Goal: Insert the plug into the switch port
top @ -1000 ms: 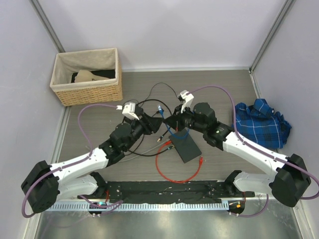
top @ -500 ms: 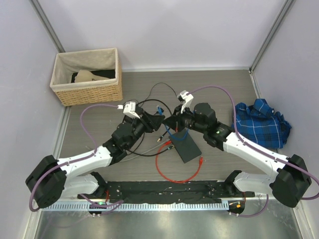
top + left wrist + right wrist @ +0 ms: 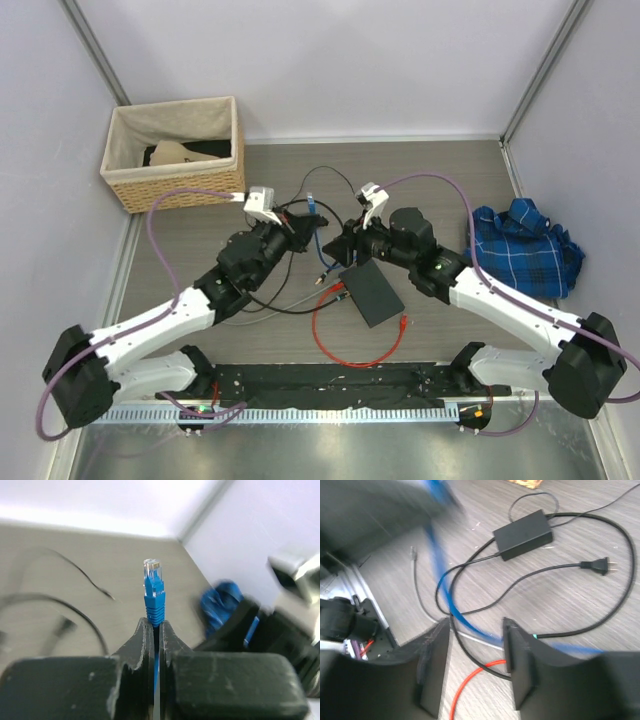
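Wicker basket (image 3: 170,150) at far left, against the wall. Next over, left gripper (image 3: 154,626) is pinched tight on the blue plug (image 3: 152,582) at the base of its boot. The clear tip stands straight up above the fingertips, off the table (image 3: 450,170). Just right of it is the right gripper (image 3: 475,630), jaws parted, nothing clamped. A blue cable (image 3: 442,580) runs loose past the gap, with the black power brick (image 3: 522,534) and its cords on the table beyond. The switch (image 3: 372,293) lies flat below both grippers, apart from the plug, red cable (image 3: 352,362) looping its near side. Blue plaid cloth (image 3: 525,245) is bundled far right.
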Action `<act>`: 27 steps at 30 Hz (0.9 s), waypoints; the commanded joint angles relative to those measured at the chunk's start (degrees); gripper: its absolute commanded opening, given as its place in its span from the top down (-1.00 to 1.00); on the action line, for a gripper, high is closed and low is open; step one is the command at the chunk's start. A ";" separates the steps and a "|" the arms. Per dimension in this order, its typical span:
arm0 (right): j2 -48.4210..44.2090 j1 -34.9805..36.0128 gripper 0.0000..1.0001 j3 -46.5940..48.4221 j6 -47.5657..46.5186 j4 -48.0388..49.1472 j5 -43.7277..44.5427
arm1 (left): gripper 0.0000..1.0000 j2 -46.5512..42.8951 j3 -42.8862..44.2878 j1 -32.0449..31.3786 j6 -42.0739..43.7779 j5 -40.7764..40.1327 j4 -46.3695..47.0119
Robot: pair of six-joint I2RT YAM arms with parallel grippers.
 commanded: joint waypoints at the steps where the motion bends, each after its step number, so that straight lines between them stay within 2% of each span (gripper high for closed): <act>1: -3.15 0.23 -0.15 3.18 -2.33 -2.11 4.39 | 1.00 -6.64 11.42 0.66 19.17 -15.34 -14.63; 2: -3.50 0.23 -0.25 3.44 -2.77 -2.81 5.97 | 1.00 -7.34 14.49 0.66 24.86 -17.89 -18.66; 4: -4.03 0.23 -0.36 3.62 -3.21 -4.14 7.47 | 1.00 -9.36 16.88 0.92 30.96 -24.92 -22.28; 5: -4.03 0.23 -0.37 3.79 -3.21 -6.40 9.04 | 1.00 -9.98 18.89 1.10 36.99 -26.77 -23.26; 8: -3.95 0.23 -0.43 4.41 -3.48 -8.26 9.67 | 1.00 -11.39 21.80 1.54 46.50 -34.07 -26.17; 11: -3.68 0.23 -0.46 4.41 -3.21 -8.54 9.67 | 1.00 -12.71 22.86 1.54 49.88 -36.02 -30.90; 14: -2.72 0.23 -0.47 4.32 -2.60 -8.62 9.06 | 1.00 -12.98 20.69 1.62 49.18 -34.36 -36.53; 18: -1.66 0.23 -0.47 2.92 -0.93 -7.57 8.88 | 1.00 -10.26 16.56 1.45 41.21 -27.16 -46.62; 24: 0.01 0.23 -0.46 0.20 4.69 -5.38 9.15 | 1.00 -1.21 10.05 -1.01 29.95 -16.96 -48.58; 27: 0.97 0.23 -0.45 -0.95 6.63 -3.28 7.65 | 1.00 3.80 9.77 -2.24 25.11 -12.65 -48.41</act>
